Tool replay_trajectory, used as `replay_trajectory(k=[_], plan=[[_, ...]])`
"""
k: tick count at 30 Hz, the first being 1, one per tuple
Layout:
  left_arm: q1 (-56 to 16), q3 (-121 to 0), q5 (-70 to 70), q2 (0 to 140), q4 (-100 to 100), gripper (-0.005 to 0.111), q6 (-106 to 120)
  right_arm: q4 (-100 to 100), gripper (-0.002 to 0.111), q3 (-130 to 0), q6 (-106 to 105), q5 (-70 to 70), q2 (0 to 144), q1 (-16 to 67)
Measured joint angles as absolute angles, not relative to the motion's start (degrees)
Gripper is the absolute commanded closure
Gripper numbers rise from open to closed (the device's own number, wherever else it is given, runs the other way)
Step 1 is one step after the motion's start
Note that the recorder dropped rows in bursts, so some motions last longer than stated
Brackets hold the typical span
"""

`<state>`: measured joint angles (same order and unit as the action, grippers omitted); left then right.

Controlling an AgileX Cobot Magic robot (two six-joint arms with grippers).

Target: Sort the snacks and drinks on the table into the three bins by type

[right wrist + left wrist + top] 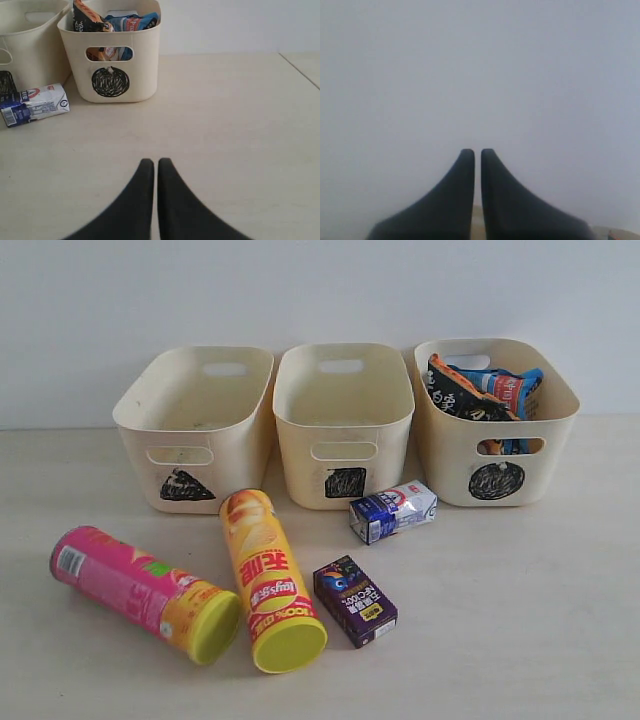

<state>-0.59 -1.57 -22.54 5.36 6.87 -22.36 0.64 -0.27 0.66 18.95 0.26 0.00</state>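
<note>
Three cream bins stand in a row: triangle bin, square bin, circle bin. The blue bag and the orange-and-black bag sit inside the circle bin. On the table lie the pink canister, the yellow canister, the dark purple carton and the blue-and-white carton, which the right wrist view also catches as a blue-and-white carton. Neither arm shows in the exterior view. My left gripper is shut, facing a blank wall. My right gripper is shut above bare table.
The table runs back to a pale wall. In the right wrist view the table's edge shows to one side of the circle bin, and part of the square bin stands beside it.
</note>
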Motion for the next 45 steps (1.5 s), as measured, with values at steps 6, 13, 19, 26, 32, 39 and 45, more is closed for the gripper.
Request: replay_trajectory(k=[6,13,19,26,32,39,45], plan=[[-0.6,-9.6,-23.0,22.9,7.1,0.103,-22.8,0.6,0.108,-0.3,0.7,18.9,0.3,0.0],[-0.6,-24.1,-17.4,45.7,29.1,0.103,-34.7,0.6,0.108,-0.3,0.7,18.9,0.3,0.0],[-2.7,-31.9,-9.2,60.4,60.3,0.103,-53.1,0.6,0.108,-0.3,0.7,18.9,0.3,0.0],[-5.3,-36.3,-9.1,68.8,79.0,0.103,-56.9,0.6,0.108,-0.3,0.7,18.9,0.3,0.0],[-5.7,-40.2,-6.7,73.1,89.6,0.103,-59.8,0.6,0.108,-0.3,0.7,18.9,0.3,0.0],[-5.8,-44.1,11.7,78.5,89.9,0.103,-60.7,0.6,0.108,-0.3,0.7,18.9,0.3,0.0],[-5.8,-46.2,38.8,82.1,83.2,0.103,-43.6,0.6,0.108,-0.3,0.8,18.9,0.3,0.0]])
